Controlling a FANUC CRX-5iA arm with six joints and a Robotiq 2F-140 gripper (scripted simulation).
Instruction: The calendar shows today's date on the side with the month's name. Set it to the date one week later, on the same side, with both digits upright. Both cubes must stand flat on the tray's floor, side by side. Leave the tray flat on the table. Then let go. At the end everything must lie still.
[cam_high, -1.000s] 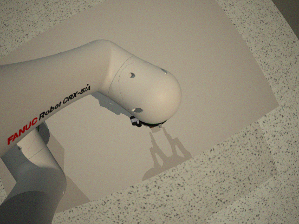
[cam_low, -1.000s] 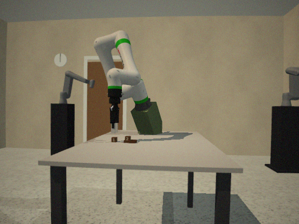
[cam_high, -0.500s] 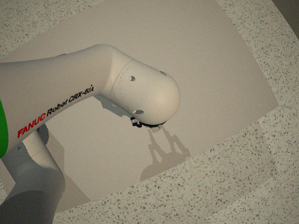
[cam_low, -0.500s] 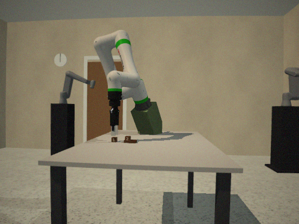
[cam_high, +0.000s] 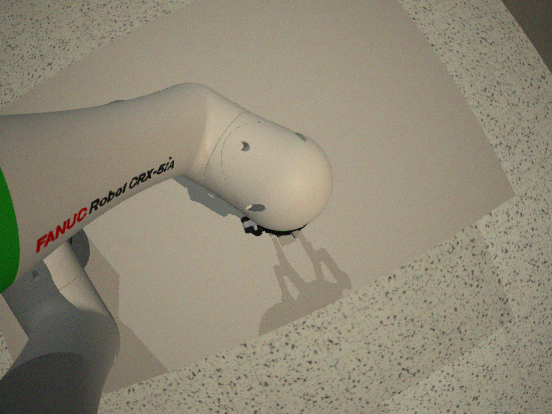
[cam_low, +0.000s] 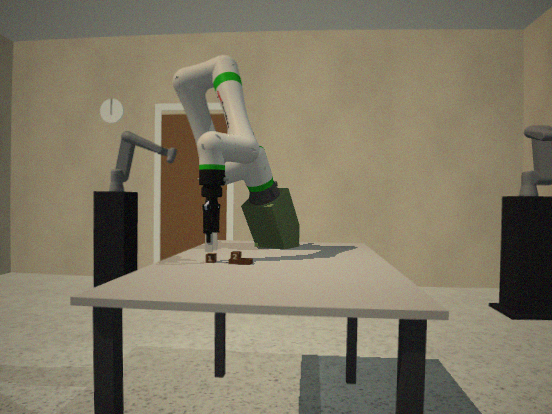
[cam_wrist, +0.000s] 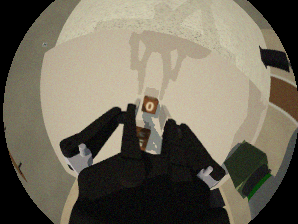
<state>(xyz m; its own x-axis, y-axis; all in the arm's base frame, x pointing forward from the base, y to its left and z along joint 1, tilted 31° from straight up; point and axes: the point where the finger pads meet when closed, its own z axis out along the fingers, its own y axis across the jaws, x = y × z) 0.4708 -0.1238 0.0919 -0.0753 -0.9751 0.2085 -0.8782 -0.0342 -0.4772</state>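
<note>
A brown cube (cam_low: 210, 257) showing a 1 toward the exterior camera stands on the table (cam_low: 300, 285) (cam_high: 375, 125), just left of the dark tray (cam_low: 245, 261). In the wrist view this cube (cam_wrist: 149, 104) shows a 0 on its top face. A second cube (cam_low: 234, 256) showing a 2 stands in the tray. My gripper (cam_low: 210, 248) (cam_wrist: 149, 107) points straight down right over the loose cube, its fingers set narrowly apart at the cube's top, with nothing gripped. In the top view the arm hides the gripper, cubes and tray.
The robot's green base block (cam_low: 272, 220) stands on the table just behind and right of the tray. Black pedestals with other arms stand off the table at the left (cam_low: 115, 235) and right (cam_low: 525, 255). The table's left edge is near the loose cube.
</note>
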